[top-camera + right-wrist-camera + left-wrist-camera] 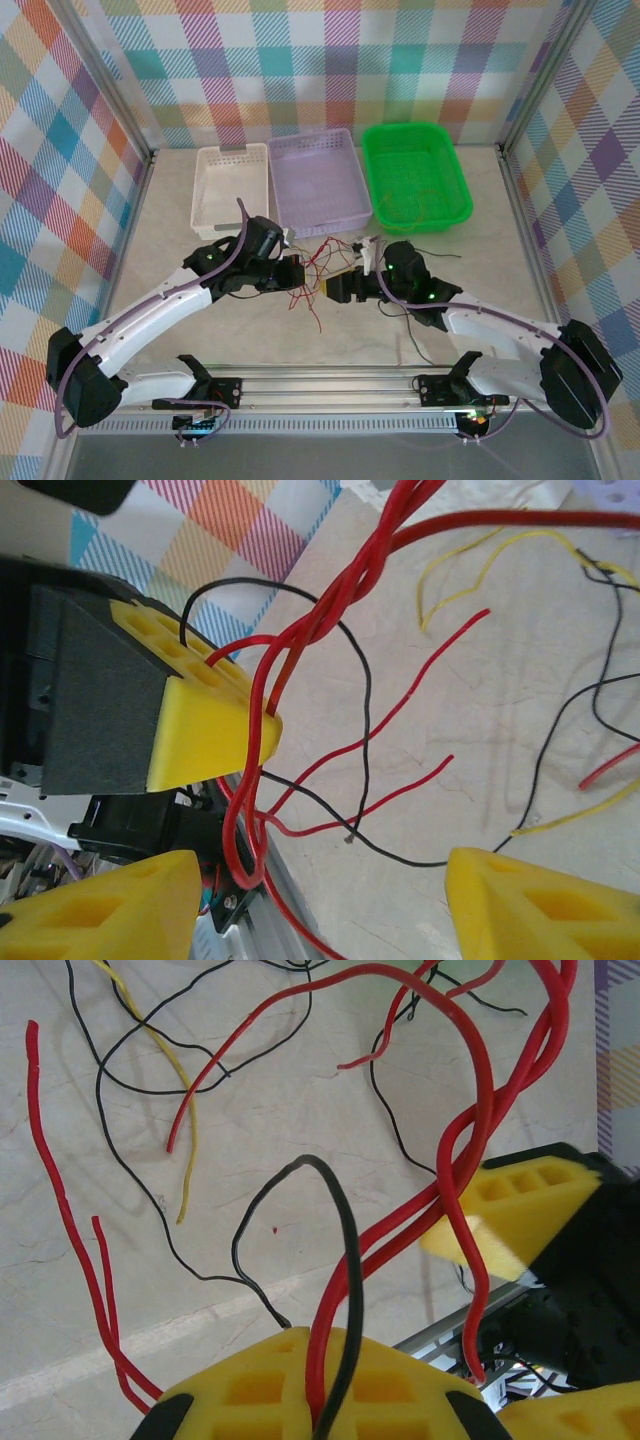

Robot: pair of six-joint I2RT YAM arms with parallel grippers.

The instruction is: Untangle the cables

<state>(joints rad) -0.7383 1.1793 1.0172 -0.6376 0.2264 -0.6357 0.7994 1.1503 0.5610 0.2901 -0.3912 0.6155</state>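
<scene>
A tangle of thin red, black and yellow cables (322,258) hangs above the table between the two arms. My left gripper (328,1365) is shut on a red cable (487,1090) and a black cable (352,1260), which both rise out of its yellow fingers; a yellow cable (190,1150) lies further off. In the top view the left gripper (303,272) faces the right gripper (340,286) at close range. My right gripper (320,910) is partly open and closing, with red and black cables between its fingers. A twisted red bundle (340,590) runs past the left gripper's yellow fingers (200,730) and loops down beside my right gripper's left finger.
Three baskets stand at the back: white (199,190), purple (312,140) and green (415,130), the green one with a few thin wires inside. A loose black cable (430,255) trails to the right. The metal rail (330,380) runs along the near edge.
</scene>
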